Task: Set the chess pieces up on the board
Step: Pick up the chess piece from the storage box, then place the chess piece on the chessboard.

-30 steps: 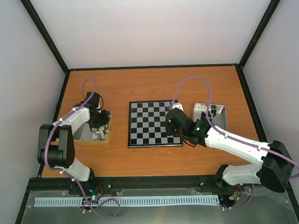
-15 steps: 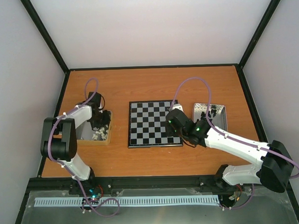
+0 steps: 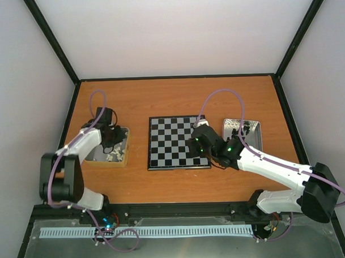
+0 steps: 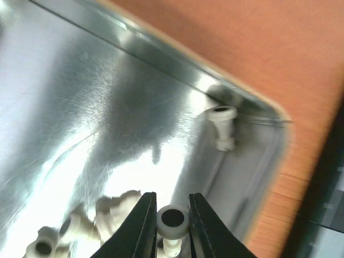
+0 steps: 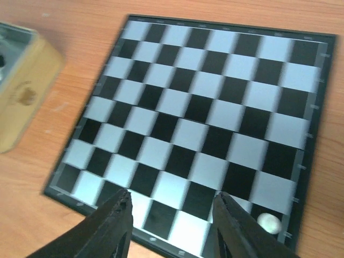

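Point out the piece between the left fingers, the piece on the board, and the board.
Held piece [image 4: 172, 217]: left wrist view, its round end.
Piece on board [image 5: 269, 222]: right wrist view, its pale top.
Board [image 5: 215, 107]: right wrist view, a bare middle square.

In the left wrist view, the cream piece pinched in the left end effector runs off the bottom edge, as do the blurred pieces at lower left. In the right wrist view, a pale blob at lower right is perhaps a piece. From above, the right end effector hides the right-hand squares of the board.
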Motion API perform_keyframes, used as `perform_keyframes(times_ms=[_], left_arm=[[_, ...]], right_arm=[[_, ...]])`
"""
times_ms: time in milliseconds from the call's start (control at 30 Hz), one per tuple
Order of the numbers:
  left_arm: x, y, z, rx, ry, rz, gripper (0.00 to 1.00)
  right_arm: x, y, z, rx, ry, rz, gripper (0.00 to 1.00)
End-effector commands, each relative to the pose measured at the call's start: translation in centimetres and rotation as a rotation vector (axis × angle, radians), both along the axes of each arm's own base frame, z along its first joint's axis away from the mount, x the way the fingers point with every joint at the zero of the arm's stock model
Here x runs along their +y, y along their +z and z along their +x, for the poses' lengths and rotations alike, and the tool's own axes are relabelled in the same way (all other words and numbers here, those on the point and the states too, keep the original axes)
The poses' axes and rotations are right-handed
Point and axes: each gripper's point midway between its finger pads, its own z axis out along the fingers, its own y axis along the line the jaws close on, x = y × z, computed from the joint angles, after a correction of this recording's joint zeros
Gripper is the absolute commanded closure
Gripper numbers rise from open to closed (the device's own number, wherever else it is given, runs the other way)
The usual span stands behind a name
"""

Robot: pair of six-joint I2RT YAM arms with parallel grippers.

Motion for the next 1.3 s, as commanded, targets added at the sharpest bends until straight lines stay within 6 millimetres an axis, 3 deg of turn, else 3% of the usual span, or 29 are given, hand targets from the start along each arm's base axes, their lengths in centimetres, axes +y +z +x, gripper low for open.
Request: perform_keyframes(times_ms=[0, 133, 267, 367, 467, 733, 967, 1133, 1267], left_arm=[[0.2, 5.7, -0.3, -0.187, 0.095, -0.061, 0.94], [-4.3, 9.0, -1.8, -0.274, 0.028, -0.320, 0.94], [-8.7, 11.4, -3.7, -0.294, -0.020, -0.560, 0.93], [-11.9, 12.9, -5.1, -0.286, -0.034, -0.746, 0.92], [-13.9, 14.2, -6.2, -0.280, 0.009, -0.885, 0.92], [-14.4, 15.0, -7.2, -0.238, 0.136, -1.075, 0.92], [-14.4, 15.6, -7.1, -0.232, 0.165, -1.114, 0.92], [-14.6, 16.2, -7.0, -0.233, 0.158, -1.126, 0.92], [-14.6, 15.9, -7.2, -0.220, 0.162, -1.132, 0.92]], right_arm=[[5.5, 3.7, -0.4, -0.045, 0.199, 0.209, 0.56], [10.9, 7.5, -1.9, -0.058, 0.413, 0.459, 0.47], [13.9, 9.7, -1.3, -0.092, 0.458, 0.518, 0.44], [15.1, 9.8, -0.4, -0.092, 0.419, 0.524, 0.44], [16.0, 9.2, -0.3, -0.081, 0.416, 0.534, 0.44], [17.1, 7.9, -1.2, -0.093, 0.446, 0.492, 0.47], [18.2, 6.8, -1.2, -0.066, 0.461, 0.473, 0.52], [17.9, 5.5, -0.6, -0.052, 0.411, 0.448, 0.57], [18.3, 5.9, -0.7, -0.056, 0.427, 0.468, 0.70]])
